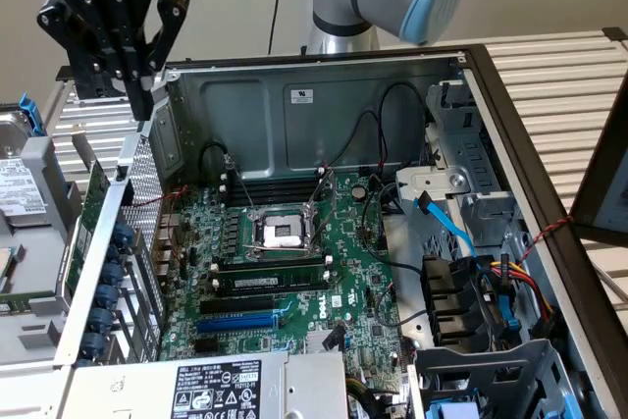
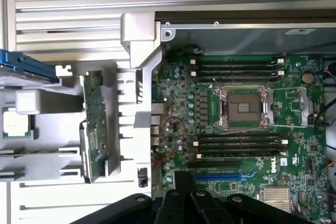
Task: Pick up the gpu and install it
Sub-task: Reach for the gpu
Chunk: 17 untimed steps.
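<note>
One gpu (image 2: 93, 124) stands on edge in the grey rack (image 2: 37, 169) on the counter, at the rack's edge nearest the computer case (image 1: 324, 95) and outside its perforated wall. The hand (image 1: 142, 103) hangs above that wall, apart from the card, fingers pressed together on nothing. The card is probably light, stiff and fragile, so it is best pinched across the board's bare upper edge, clear of components and contacts.

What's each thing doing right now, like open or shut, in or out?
Grey metal computer case: open, lid off.
Green gpu card: standing on edge in the grey rack, outside the case.
Blue card slot: empty.
Black claw: hovering over the case's corner, not touching the card.
</note>
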Motion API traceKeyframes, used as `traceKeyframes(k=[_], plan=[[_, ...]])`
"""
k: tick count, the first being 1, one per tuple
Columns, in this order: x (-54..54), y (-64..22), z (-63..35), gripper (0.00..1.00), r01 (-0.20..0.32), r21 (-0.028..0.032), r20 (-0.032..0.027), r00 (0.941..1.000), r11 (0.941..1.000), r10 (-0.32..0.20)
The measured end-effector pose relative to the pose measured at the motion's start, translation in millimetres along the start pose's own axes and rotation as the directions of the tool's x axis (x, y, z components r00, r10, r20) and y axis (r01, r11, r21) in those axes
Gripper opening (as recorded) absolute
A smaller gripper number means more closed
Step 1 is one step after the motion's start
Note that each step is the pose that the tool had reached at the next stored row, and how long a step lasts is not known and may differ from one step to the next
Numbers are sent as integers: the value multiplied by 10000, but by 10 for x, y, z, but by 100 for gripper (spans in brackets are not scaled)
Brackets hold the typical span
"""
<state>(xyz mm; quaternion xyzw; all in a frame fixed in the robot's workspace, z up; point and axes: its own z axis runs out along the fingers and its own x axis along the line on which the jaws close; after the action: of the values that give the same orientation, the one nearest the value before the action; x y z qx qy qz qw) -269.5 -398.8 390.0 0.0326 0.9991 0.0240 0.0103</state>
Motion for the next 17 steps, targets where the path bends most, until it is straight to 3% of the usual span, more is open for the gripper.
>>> traceKeyframes(k=[17], plan=[[772, -51, -5, 11, 0, 0, 1, 10000, 10000, 0]])
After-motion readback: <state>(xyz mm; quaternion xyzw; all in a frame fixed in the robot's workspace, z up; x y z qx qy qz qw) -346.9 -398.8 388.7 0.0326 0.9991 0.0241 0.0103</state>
